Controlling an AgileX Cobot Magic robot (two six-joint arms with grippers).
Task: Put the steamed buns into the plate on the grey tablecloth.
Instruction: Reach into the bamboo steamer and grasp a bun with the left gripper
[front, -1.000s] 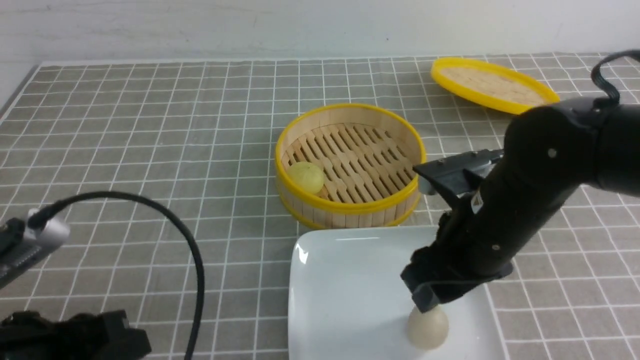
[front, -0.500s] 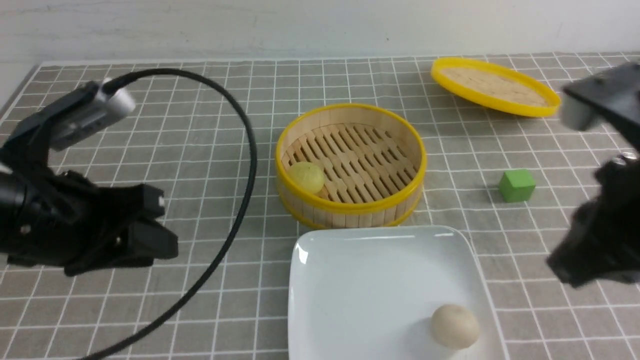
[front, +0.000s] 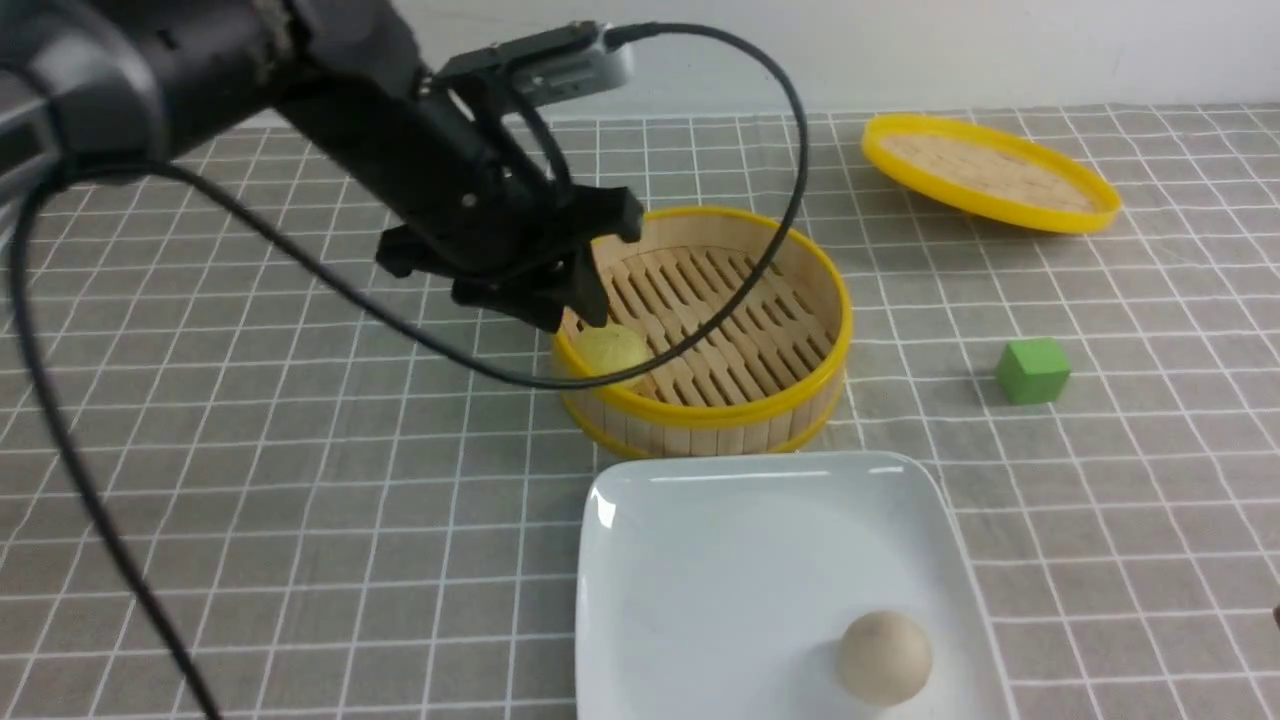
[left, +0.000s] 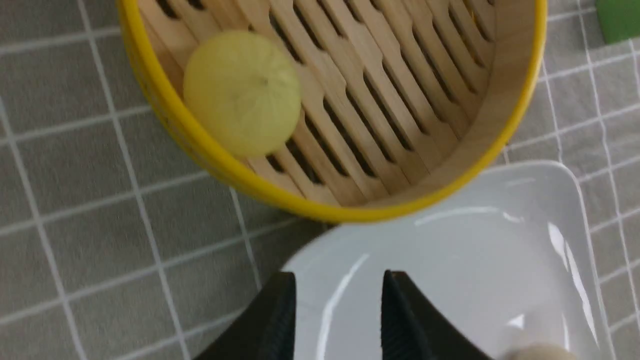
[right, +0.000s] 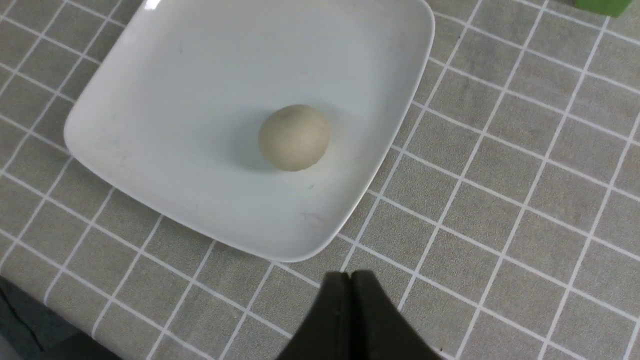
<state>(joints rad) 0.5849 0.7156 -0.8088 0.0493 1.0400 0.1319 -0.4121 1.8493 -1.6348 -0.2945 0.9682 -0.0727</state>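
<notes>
The pale yellow steamed bun (front: 612, 352) (left: 242, 92) lies inside the bamboo steamer basket (front: 800, 290), against its near-left wall. My left gripper (front: 578, 310) (left: 337, 280) hangs just above that bun, open, with nothing between its fingers. The cream steamed bun (front: 884, 657) (right: 294, 137) rests free in the near-right part of the white square plate (front: 700, 560) (right: 175, 125) on the grey tablecloth (front: 300, 450). My right gripper (right: 350, 274) is shut and empty, over the cloth beside the plate's corner. It is outside the front view.
The steamer basket (left: 520, 90) stands just behind the plate (left: 450, 260). Its flat yellow-rimmed lid (front: 985, 170) lies at the back right. A green cube (front: 1033, 370) sits on the cloth to the right of the basket. The left arm's black cable (front: 790, 150) arcs over the basket.
My right gripper let go of the cream bun, shut and drew back out of the front view. My left arm swung from the near left up over the basket's near-left rim.
</notes>
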